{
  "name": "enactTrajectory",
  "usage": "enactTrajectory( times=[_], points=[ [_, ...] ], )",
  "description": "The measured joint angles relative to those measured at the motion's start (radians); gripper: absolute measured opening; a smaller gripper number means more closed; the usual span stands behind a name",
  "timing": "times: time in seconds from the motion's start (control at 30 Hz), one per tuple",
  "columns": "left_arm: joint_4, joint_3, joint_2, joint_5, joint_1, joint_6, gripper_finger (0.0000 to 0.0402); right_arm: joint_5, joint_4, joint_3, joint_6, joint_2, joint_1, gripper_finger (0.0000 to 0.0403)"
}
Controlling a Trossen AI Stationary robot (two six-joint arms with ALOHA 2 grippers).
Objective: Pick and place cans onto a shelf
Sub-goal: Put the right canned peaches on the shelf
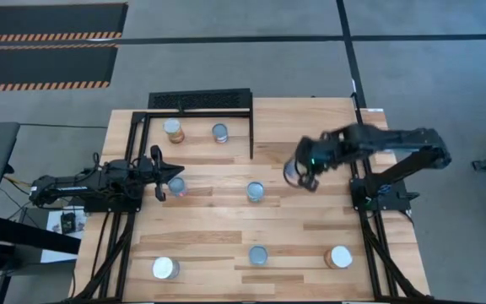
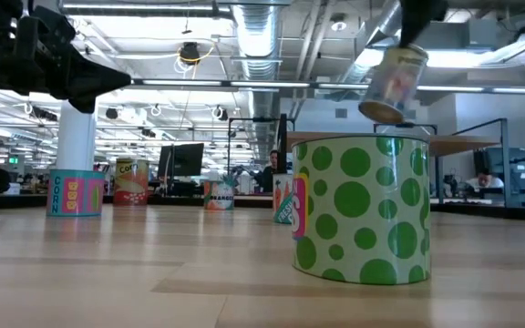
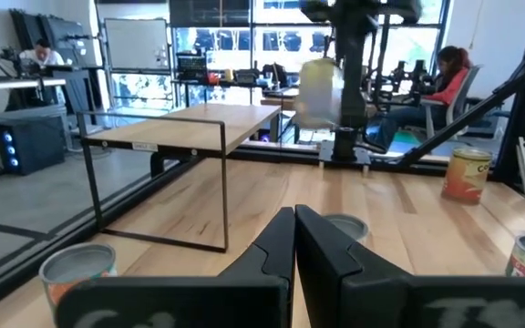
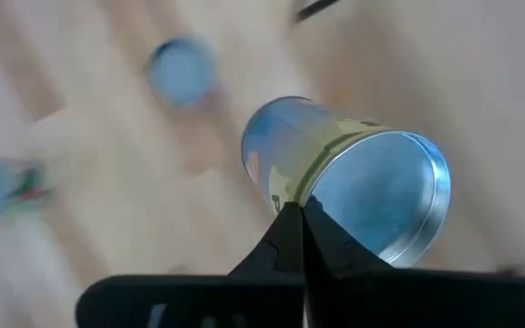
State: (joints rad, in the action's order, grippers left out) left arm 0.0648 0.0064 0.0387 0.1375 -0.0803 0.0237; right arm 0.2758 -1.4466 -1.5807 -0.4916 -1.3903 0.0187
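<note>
My right gripper (image 1: 304, 176) is shut on a can (image 1: 291, 171) in the air over the table's middle right. The can shows tilted in the low view (image 2: 393, 82) and the left wrist view (image 3: 320, 91). My left gripper (image 1: 178, 173) is shut and empty at the table's left, beside a can (image 1: 176, 187). Two cans (image 1: 173, 129) (image 1: 219, 132) stand by the black-framed shelf (image 1: 201, 100) at the far left. Other cans stand on their bases at the middle (image 1: 255, 191) and along the near edge (image 1: 165, 268) (image 1: 258, 254) (image 1: 338, 257). My right gripper (image 4: 294, 219) holds the can at its side wall just beside the rim of one silvery end (image 4: 285, 196), its fingers nearly together there. The fingers come from above. The can hangs tilted below them, lifted clear of the table.
In the low view a green-dotted can (image 2: 363, 210) stands close to the camera, with others (image 2: 76, 193) (image 2: 131, 180) farther back. The shelf has a wooden top (image 3: 190, 128) on thin black legs. Bare tabletop (image 1: 327, 211) lies below the held can. People sit in the room beyond.
</note>
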Motion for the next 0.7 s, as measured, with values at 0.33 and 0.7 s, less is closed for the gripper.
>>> enactTrajectory(
  times=[0.33, 0.7],
  points=[
    [0.000, 0.000, 0.000, 0.006, 0.000, -0.023, 0.0000, 0.071, -0.123, -0.329, 0.478, -0.155, -0.471, 0.0002],
    [-0.004, 0.000, 0.000, 0.008, 0.000, -0.019, 0.0000, 0.024, -0.131, -0.326, 0.842, -0.196, -0.889, 0.0001]
  ],
)
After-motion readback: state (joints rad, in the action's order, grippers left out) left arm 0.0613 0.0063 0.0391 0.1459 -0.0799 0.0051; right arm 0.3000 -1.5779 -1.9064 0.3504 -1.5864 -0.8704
